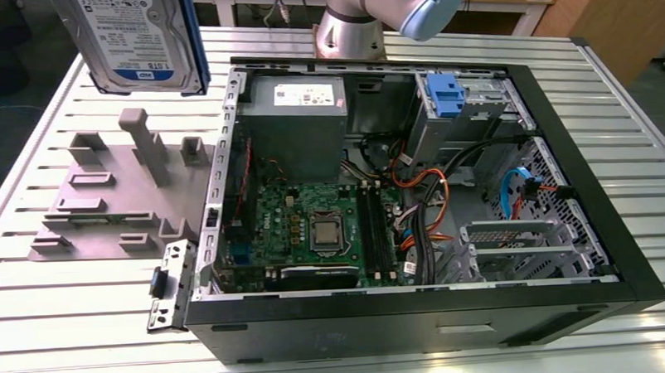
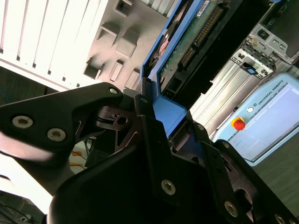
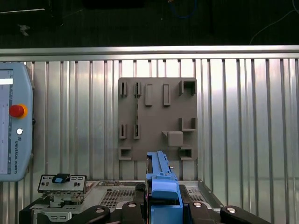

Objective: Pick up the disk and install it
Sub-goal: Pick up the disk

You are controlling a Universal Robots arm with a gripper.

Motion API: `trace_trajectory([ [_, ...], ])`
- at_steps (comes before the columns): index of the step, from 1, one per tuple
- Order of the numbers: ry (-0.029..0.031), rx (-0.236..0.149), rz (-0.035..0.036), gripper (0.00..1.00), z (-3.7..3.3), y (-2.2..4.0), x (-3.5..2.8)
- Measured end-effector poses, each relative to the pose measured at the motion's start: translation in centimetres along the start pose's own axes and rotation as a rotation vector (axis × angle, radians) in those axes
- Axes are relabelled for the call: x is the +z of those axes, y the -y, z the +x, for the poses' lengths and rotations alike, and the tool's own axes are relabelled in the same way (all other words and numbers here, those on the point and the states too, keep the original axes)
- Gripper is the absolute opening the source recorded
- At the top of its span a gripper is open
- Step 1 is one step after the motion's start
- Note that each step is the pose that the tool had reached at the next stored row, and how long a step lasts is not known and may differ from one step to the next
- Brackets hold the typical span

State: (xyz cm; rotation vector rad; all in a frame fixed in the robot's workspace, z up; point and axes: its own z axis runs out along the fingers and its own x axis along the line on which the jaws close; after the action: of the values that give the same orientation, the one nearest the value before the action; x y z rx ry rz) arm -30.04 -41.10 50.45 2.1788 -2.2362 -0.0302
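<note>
**Holding the disk aloft beside the open case**

The jaws pinched the blue carrier frame along one edge of the disk, as both wrist views showed. In the exterior view the disk hung upright, label towards the camera, at ten o'clock from the open computer case. It was clear of the grey fixture, which lay at six o'clock from it on the slatted table. A small blue bracket sat in the case at one o'clock.
</note>
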Motion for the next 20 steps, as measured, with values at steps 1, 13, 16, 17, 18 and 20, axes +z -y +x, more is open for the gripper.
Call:
trace_trajectory([
  [1, 0.0, 0.0, 0.0, 0.36, 0.0, 0.04, 0.0],
  [13, 0.0, 0.0, 0.0, 0.36, -0.01, 0.37, -0.01],
  [16, 0.0, 0.0, 0.0, 0.36, -0.01, 0.45, -0.01],
  [17, 0.0, 0.0, 0.0, 0.36, -0.01, 0.48, -0.01],
  [18, 0.0, 0.0, 0.0, 0.36, -0.01, 0.51, -0.01],
  [20, 0.0, 0.0, -0.0001, 0.36, -0.01, 0.54, -0.02],
])
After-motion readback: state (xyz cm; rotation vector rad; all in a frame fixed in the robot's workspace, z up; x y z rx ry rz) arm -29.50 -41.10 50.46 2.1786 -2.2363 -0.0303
